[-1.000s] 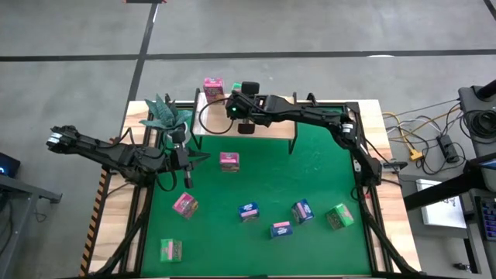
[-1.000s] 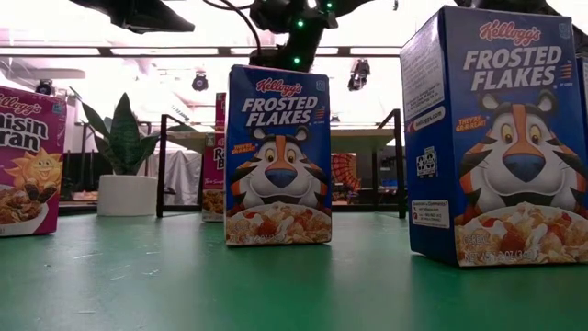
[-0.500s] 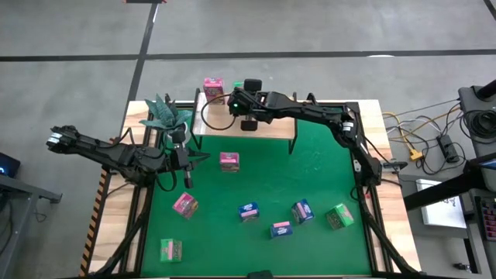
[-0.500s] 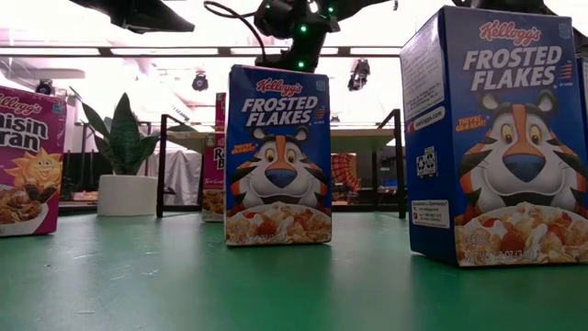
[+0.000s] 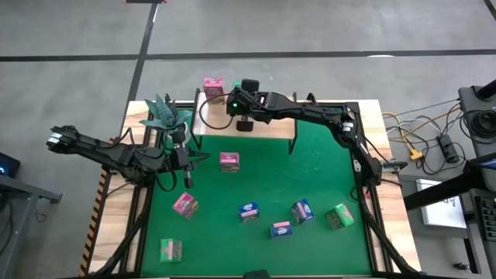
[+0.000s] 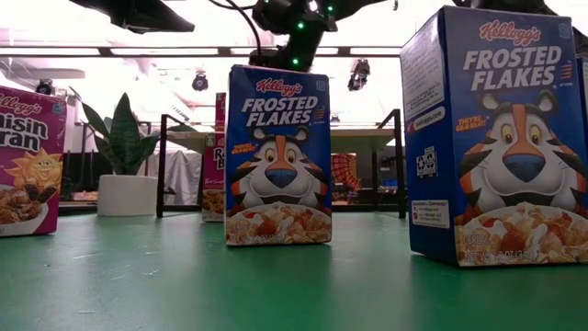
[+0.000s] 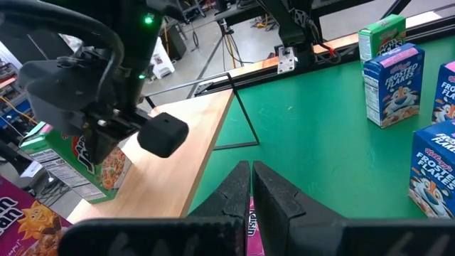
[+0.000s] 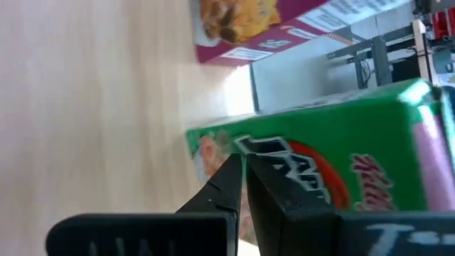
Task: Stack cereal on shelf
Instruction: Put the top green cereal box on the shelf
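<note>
The light-wood shelf [image 5: 271, 129] stands at the table's far side. On its left end are a pink cereal box [image 5: 213, 85] and, upright beside it, a green cereal box [image 7: 67, 153]. My right gripper [image 8: 242, 167] is shut and slants down at the green box's printed face [image 8: 334, 156]; from above the arm covers that box. My left gripper [image 7: 251, 174] hangs shut with nothing in it over the mat's left side [image 5: 186, 174]. Several more boxes, pink [image 5: 229, 161], blue [image 5: 249, 211] and green [image 5: 339, 216], stand on the green mat. My right gripper's shut fingertips [image 8: 231, 178] lie at the lower part of the green box's printed face [image 8: 284, 171], coming slanting down from the table's right. I cannot tell whether they touch it. The box stands upright on the shelf plank [image 8: 85, 107].
A potted plant [image 5: 164, 115] stands at the far left corner beside the shelf. Three blue boxes [image 6: 278, 156] [image 6: 496, 138] and a pink one [image 6: 28, 161] stand near the table's front. The shelf's right half [image 7: 192, 142] is bare wood. Cables lie off the table's right edge [image 5: 418, 147].
</note>
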`<state>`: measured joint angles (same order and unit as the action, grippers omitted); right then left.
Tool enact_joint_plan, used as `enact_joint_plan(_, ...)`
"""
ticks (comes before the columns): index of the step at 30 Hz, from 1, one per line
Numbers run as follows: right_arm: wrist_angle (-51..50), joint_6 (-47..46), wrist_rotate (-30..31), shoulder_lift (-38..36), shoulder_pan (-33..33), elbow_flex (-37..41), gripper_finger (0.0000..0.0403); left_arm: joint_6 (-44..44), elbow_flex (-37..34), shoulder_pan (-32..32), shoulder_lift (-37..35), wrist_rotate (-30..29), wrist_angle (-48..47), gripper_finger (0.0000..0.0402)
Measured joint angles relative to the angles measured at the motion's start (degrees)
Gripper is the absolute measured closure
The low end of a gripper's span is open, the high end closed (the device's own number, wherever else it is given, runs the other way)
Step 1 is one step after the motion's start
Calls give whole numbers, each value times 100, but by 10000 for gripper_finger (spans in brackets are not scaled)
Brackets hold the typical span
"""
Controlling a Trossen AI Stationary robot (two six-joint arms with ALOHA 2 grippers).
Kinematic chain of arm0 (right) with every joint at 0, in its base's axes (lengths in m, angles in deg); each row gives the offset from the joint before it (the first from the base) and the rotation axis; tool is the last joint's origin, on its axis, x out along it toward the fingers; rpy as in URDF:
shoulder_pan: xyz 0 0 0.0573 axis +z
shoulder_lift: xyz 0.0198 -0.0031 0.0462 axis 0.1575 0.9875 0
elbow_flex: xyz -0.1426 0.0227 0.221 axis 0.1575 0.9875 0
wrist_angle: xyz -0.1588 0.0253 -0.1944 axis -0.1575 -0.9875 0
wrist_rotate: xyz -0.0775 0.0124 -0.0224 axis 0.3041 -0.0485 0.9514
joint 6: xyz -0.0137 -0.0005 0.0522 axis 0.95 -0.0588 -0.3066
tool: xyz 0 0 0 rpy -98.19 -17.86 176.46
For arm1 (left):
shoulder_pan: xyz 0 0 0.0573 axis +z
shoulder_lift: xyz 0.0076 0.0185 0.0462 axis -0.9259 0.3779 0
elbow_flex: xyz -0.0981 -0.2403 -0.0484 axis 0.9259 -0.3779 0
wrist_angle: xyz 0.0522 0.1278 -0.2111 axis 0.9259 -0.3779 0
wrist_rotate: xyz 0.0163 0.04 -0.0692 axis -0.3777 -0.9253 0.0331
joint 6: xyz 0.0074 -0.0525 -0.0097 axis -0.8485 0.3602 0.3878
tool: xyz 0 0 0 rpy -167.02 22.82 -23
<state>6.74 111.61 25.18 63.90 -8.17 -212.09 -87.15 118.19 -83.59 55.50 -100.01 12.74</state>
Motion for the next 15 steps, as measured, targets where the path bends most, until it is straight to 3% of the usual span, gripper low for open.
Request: enact_joint_plan(15, 201, -8, 2, 3, -57, 0, 390, 0, 0, -1, 0, 0, 0, 401)
